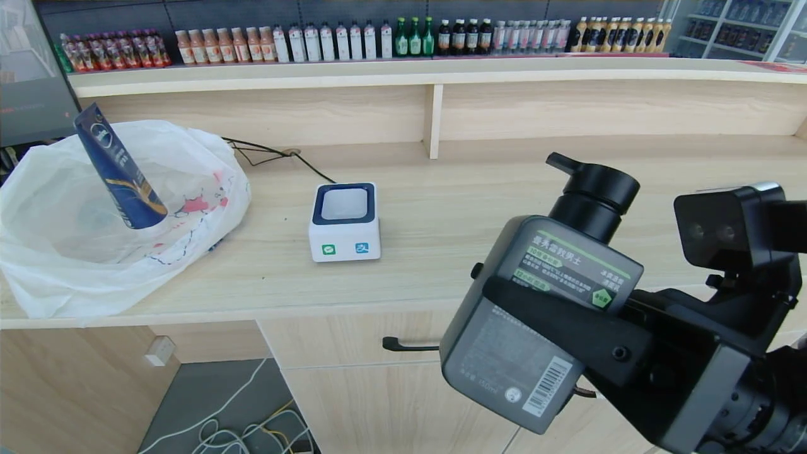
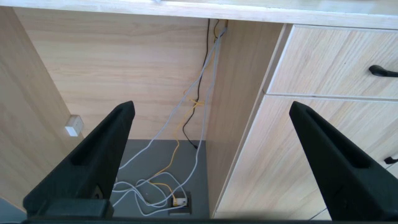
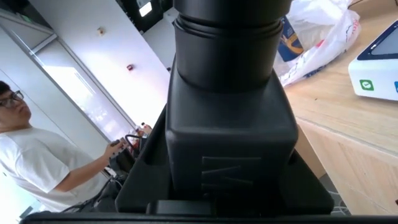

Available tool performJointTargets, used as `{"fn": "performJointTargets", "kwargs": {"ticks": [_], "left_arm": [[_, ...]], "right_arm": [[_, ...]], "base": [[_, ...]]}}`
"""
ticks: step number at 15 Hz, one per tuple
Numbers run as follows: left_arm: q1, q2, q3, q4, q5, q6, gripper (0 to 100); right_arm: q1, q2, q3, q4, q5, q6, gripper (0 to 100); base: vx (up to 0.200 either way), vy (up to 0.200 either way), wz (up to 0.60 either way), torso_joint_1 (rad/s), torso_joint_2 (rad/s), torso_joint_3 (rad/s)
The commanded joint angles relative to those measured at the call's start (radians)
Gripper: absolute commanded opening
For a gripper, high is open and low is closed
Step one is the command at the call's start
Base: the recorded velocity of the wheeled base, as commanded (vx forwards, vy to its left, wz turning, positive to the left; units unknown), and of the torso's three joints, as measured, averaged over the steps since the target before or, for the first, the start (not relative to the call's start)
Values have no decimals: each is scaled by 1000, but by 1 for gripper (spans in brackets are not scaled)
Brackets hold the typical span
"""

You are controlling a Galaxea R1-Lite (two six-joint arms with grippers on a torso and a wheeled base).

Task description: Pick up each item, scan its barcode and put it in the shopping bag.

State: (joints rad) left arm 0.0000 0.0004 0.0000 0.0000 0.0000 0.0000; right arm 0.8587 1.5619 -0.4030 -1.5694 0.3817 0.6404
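Within right tool (image 1: 543,316), boxy grey pump bottle (image 1: 504,362)

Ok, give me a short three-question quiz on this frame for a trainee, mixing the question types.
1. True or false: the pump bottle held by the right gripper is already inside the shopping bag.
2. What sticks out of the bag, tilted? A) a blue tube B) a green bottle C) a red can
3. Fill in: the left gripper hangs below the counter's edge, by the cabinet front, with its fingers ____.

Key: 1 false, it is held in the air, off the front of the counter; 2 A; 3 open.
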Motion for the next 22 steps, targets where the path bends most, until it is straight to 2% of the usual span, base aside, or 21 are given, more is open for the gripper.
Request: {"fn": "performJointTargets", "kwargs": {"ticks": [1, 8, 13, 20, 22], "left_arm": [[-2, 0, 0, 0, 0, 0, 100], [0, 0, 0, 0, 0, 0, 100], [0, 0, 0, 0, 0, 0, 100], [0, 0, 0, 0, 0, 0, 100], [0, 0, 0, 0, 0, 0, 100]], "right_arm": [[2, 17, -27, -1, 0, -4, 0], [0, -33, 32, -1, -7, -127, 0], [-1, -54, 52, -1, -63, -242, 0], [-10, -39, 96, -1, -299, -522, 0], [-72, -39, 113, -1, -319, -585, 0]], "base": [[0, 0, 0, 0, 0, 0], [0, 0, 0, 0, 0, 0], [0, 0, 0, 0, 0, 0], [0, 0, 0, 0, 0, 0], [0, 0, 0, 0, 0, 0]]}}
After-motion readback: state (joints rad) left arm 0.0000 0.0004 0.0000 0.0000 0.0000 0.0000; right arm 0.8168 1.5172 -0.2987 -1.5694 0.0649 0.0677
